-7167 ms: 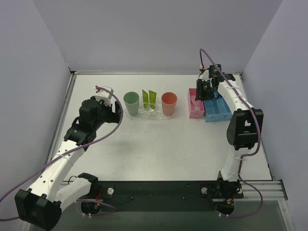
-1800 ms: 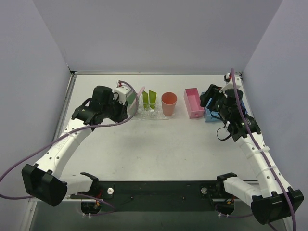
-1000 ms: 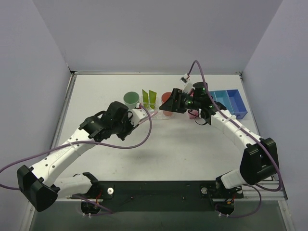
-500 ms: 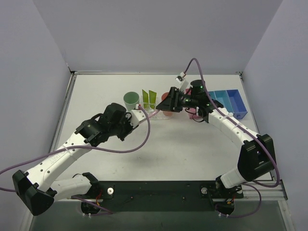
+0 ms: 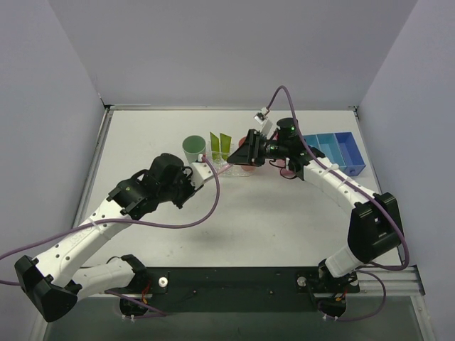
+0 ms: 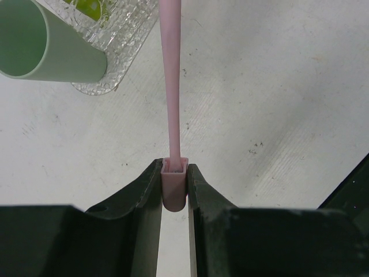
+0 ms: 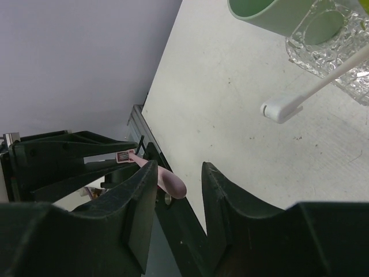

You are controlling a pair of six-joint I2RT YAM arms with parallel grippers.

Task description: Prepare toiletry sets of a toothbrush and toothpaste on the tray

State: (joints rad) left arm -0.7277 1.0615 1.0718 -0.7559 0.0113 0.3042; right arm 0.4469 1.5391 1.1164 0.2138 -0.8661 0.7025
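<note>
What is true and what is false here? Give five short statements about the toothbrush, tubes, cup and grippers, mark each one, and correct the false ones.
1. The left gripper is shut on the end of the pink toothbrush. True.
2. The lime-green tubes lie in the blue bin. False: they stand on the clear tray, beside the green cup.
3. The green cup stands at one end of the tray. True.
4. The right gripper hangs over the blue bin. False: it reaches across to the tray.
5. The toothbrush lies flat on the table. False: it is held off the table, pointing towards the tray.
</note>
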